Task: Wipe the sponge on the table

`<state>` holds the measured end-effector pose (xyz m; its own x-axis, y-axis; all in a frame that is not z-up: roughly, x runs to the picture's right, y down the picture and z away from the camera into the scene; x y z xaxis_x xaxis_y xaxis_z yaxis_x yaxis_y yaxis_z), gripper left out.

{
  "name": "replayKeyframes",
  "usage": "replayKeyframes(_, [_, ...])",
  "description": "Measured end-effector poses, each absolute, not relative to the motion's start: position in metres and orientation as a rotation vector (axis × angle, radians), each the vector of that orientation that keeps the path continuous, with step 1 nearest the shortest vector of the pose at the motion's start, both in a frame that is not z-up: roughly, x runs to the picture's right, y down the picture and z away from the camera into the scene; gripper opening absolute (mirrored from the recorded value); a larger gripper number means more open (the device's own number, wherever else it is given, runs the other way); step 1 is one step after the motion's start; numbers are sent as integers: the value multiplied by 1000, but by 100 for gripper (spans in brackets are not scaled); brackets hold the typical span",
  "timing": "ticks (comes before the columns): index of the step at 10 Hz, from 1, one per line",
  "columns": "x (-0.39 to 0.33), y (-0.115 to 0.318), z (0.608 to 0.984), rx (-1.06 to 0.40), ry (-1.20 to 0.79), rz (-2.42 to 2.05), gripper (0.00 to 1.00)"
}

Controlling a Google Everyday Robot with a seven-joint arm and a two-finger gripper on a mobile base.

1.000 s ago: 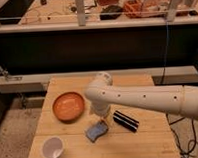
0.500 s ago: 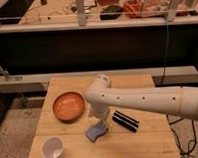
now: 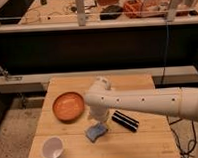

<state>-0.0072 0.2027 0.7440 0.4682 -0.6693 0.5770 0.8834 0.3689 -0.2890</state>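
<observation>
Little has moved over the last second: the white arm point(image 3: 144, 102) has sunk a touch toward the near side of the table point(image 3: 143, 83), while everything lying on it holds its place. That table, a light plank top, is the largest surface in view and stands in front of a cluttered bench point(image 3: 54, 11) further back. The arm reaches in from the right and bends down over the middle of the tabletop. An orange bowl point(image 3: 69, 106) sits on the left half, close beside the arm's lower end. A black ridged block point(image 3: 124, 120) lies at a slant to the right of it, and a white cup point(image 3: 52, 147) stands at the near left corner. The sponge point(image 3: 97, 131), blue-grey, lies flat on the planks between bowl and block, toward the near edge. The gripper point(image 3: 97, 117) hangs directly over the sponge's far edge, spread wide, with nothing seen clamped in it; whether it touches the sponge cannot be told. No wiped streak or smear shows on the wood. As the things lie, the scene fits a gripper descending to take up the sponge, and equally one that has let it go after a pass across the planks; the view does not settle which.
</observation>
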Motion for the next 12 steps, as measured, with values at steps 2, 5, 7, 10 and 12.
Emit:
replayKeyframes(2, [-17, 205, 743, -619, -407, -1054, 80])
replayKeyframes(5, [-19, 210, 744, -620, -423, -1088, 80])
replayKeyframes(7, [-21, 218, 751, -622, -430, -1098, 80])
replayKeyframes(10, [-26, 223, 754, -621, -450, -1125, 80])
replayKeyframes(12, [-19, 232, 755, -631, -458, -1121, 80])
